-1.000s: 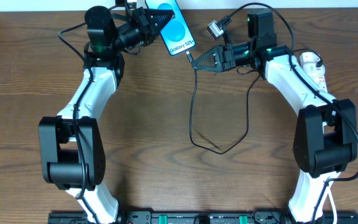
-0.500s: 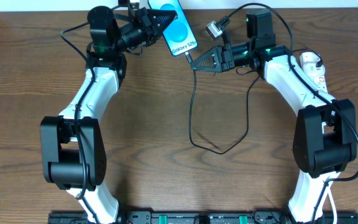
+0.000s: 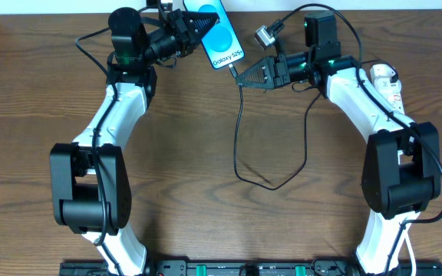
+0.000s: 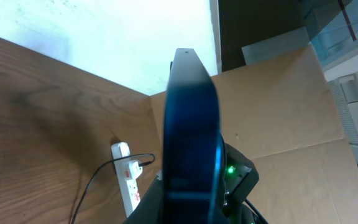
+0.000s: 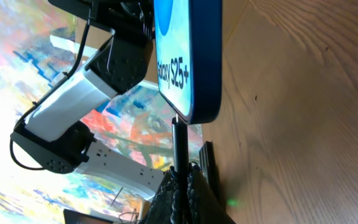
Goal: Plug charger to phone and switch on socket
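Item: phone-charging task, part done. Left gripper (image 3: pixel 204 25): jaws pinching the phone (image 3: pixel 224 44) at its upper end. The screen faces up towards the overhead camera, and the free lower edge reaches out beyond the jaws towards the other arm. In the left wrist view the phone (image 4: pixel 191 124) shows edge-on, rising straight out ahead of the jaws. Right gripper (image 3: pixel 242 75): jaws pressed together on the plug tip (image 5: pixel 179 140) of the charger (image 3: pixel 239 130), the tip sticking out just past the fingertips (image 5: pixel 166 190). The tip's far end meets the phone's (image 5: pixel 197 56) lower edge directly ahead of the jaws. The pictures do not show whether it is fully home in the port or only touching it. Charger cable: hangs behind and below the right jaws and loops across the table (image 3: pixel 183 153) well clear of both grippers. It then climbs back towards the right arm. Socket (image 3: pixel 388 83): lies behind the right gripper at the far side of that arm, well apart from both sets of jaws and partly hidden by the arm. In the left wrist view the socket (image 4: pixel 125 177) has a dark cable running into it, so the charger's supply end looks already fitted. Switch state: too small to tell. Judged progress: mating of tip and port is the step in hand, at or very near completion. Left to do, as it appears: confirm the seating, free a gripper and press the socket switch.
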Controlling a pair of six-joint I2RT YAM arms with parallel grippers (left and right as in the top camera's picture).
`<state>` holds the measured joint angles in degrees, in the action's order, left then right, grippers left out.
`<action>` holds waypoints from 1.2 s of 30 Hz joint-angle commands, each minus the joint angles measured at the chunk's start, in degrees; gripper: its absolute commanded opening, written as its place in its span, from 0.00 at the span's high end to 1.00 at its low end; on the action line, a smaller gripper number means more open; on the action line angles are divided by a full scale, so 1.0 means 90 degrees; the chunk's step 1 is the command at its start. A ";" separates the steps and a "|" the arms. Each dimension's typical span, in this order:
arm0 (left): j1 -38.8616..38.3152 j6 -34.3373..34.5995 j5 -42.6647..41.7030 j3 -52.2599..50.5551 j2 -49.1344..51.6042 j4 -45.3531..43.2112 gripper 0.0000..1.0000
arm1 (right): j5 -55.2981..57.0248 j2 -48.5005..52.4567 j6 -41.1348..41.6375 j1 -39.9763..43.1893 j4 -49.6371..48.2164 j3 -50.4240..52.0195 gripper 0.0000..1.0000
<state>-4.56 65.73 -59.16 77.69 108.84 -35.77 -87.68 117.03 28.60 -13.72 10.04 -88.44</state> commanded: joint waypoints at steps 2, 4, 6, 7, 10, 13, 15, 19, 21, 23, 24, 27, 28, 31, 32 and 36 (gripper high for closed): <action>-0.0046 -0.0085 -0.0192 0.0126 -0.0153 -0.0049 0.93 | 0.0085 -0.0180 0.0083 0.0068 -0.0024 -0.0073 0.99; -0.0046 -0.0085 -0.0192 0.0126 -0.0153 -0.0049 0.93 | 0.0085 -0.0180 0.0083 0.0073 -0.0024 -0.0073 0.99; -0.0046 -0.0085 -0.0189 0.0126 -0.0153 -0.0049 0.93 | 0.0090 -0.0180 0.0085 0.0080 -0.0024 -0.0075 0.99; -0.0046 -0.0085 -0.0189 0.0126 -0.0153 -0.0049 0.93 | 0.0092 -0.0180 0.0100 0.0080 -0.0024 -0.0073 0.99; -0.0046 -0.0085 -0.0189 0.0126 -0.0153 -0.0049 0.93 | 0.0146 -0.0180 0.0151 0.0080 -0.0029 -0.0075 0.99; -0.0104 -0.0090 -0.0187 0.0126 -0.0153 -0.0049 0.93 | 0.0189 -0.0180 0.0279 0.0051 -0.0182 -0.0073 0.99; -0.0151 -0.0095 -0.0185 0.0126 -0.0153 -0.0049 0.93 | 0.0202 -0.0180 0.0447 0.0012 -0.0403 -0.0075 0.99; -0.0170 -0.0114 -0.0185 0.0126 -0.0153 -0.0049 0.93 | 0.0204 -0.0180 0.0784 -0.0070 -0.0826 -0.0073 0.99; -0.0170 -0.0112 -0.0185 0.0126 -0.0153 -0.0049 0.93 | 0.0206 -0.0180 0.0804 -0.0085 -0.0894 -0.0073 0.99; -0.0182 -0.0112 -0.0185 0.0126 -0.0153 -0.0049 0.93 | 0.0226 -0.0180 0.0845 -0.0083 -0.0903 -0.0075 0.99; -0.0192 -0.0112 -0.0185 0.0126 -0.0153 -0.0049 0.93 | 0.0236 -0.0180 0.0845 -0.0083 -0.0903 -0.0073 0.99; -0.0214 -0.0112 -0.0182 0.0126 -0.0153 -0.0049 0.93 | 0.0296 -0.0180 0.0865 -0.0083 -0.0908 -0.0075 0.99; -0.0219 -0.0114 -0.0182 0.0126 -0.0153 -0.0049 0.93 | 0.0316 -0.0180 0.0867 -0.0083 -0.0911 -0.0075 0.99; -0.0219 -0.0112 -0.0182 0.0126 -0.0153 -0.0051 0.93 | 0.0369 -0.0180 0.0867 -0.0083 -0.0911 -0.0075 0.99; -0.0219 -0.0112 -0.0180 0.0126 -0.0153 -0.0051 0.93 | 0.0367 -0.0180 0.0867 -0.0083 -0.0911 -0.0075 0.99; -0.0216 -0.0109 -0.0083 0.0126 -0.0153 -0.0051 0.93 | 0.0350 -0.0180 0.0835 -0.0083 -0.0901 -0.0075 0.99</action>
<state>-4.97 65.73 -56.62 77.69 108.84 -36.03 -87.39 117.03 35.83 -14.48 2.55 -88.42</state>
